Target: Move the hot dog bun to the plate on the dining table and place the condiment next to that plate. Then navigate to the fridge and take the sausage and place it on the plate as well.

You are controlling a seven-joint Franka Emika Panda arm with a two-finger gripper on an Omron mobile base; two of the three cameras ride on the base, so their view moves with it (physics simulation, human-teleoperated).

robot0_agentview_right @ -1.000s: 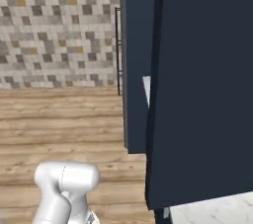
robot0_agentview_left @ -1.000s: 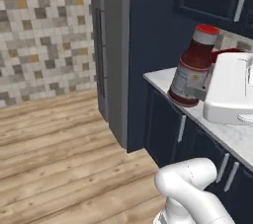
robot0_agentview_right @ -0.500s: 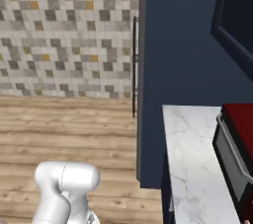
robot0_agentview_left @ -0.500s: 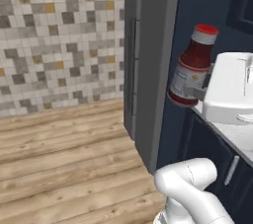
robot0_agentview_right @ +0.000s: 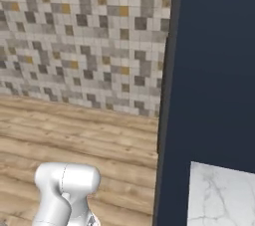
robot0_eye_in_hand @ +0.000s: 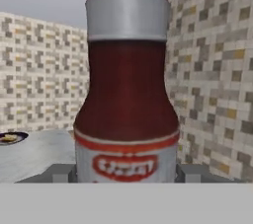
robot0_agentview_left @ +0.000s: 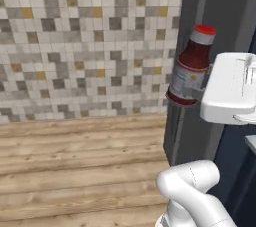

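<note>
The hand (robot0_agentview_left: 192, 93) grips the condiment bottle (robot0_agentview_left: 190, 66) low on its labelled body, 1 finger (robot0_eye_in_hand: 62, 172) on each side, carrying it upright in the air beside a dark cabinet (robot0_agentview_left: 220, 21). In the hand view a plate (robot0_eye_in_hand: 11, 138) with food sits at the far left edge of a grey tabletop (robot0_eye_in_hand: 39, 154).

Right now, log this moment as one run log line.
end effector: shut on ketchup bottle | bottle: upright, off any surface | base: driving, tiled wall ahead | far off: plate on grey table
</note>
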